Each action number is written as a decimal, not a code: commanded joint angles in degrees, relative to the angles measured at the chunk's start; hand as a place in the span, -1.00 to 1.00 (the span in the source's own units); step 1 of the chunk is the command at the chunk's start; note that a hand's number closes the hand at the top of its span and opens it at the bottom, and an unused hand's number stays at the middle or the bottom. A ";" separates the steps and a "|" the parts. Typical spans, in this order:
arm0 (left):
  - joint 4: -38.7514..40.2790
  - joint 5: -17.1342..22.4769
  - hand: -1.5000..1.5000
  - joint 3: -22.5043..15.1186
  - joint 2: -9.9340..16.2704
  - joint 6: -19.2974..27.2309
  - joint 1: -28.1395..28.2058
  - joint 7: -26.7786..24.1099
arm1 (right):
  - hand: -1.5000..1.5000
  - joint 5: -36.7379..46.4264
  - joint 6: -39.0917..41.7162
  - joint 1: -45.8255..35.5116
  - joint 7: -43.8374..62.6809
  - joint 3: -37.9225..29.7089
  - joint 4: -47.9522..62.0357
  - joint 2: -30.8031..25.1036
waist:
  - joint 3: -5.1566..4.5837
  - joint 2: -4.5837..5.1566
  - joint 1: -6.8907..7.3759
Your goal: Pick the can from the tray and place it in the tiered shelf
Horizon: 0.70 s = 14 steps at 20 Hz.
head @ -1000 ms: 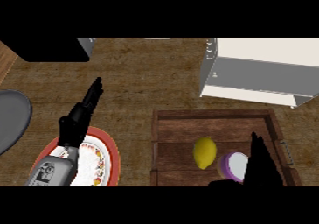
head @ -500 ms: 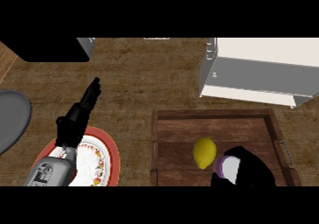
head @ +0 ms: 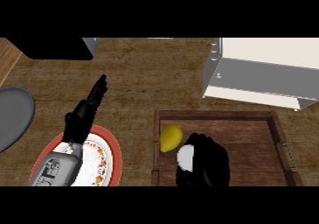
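Left robot hand rests open at the view's left, fingers straight and pointing up over the wooden desk, above a red-rimmed plate. A grey dish lies at the far left edge. Further right sits the wooden tray, a lemon in it. Just beside the lemon, the right robot hand curls round the can — only its pale end shows. The white tiered shelf stands behind the tray.

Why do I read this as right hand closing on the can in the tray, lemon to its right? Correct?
Nearly. The head view shows the right hand curled on the can in the tray, but the lemon lies to its left, not its right.
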 commanded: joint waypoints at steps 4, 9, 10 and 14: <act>-1.77 -0.28 0.00 0.48 0.71 -1.29 4.02 -2.38 | 1.00 -8.37 -11.85 -14.26 4.74 8.23 9.09 0.63 | 0.22 -0.05 -0.15; 0.02 -0.52 0.00 0.15 -0.51 -0.65 2.49 -1.25 | 1.00 -6.65 -20.82 -14.54 4.42 8.00 -2.30 0.65 | 0.22 -0.29 -0.96; 1.16 -0.45 0.00 1.30 -0.36 -0.28 1.34 -1.91 | 1.00 -5.42 -22.61 -14.93 4.97 8.73 -2.25 0.65 | 0.20 -0.20 -1.09; -1.72 -2.28 0.00 -0.53 -1.12 0.68 3.47 -1.09 | 1.00 -1.02 -23.04 -20.95 13.13 11.60 -4.49 0.65 | 0.18 -0.34 -0.70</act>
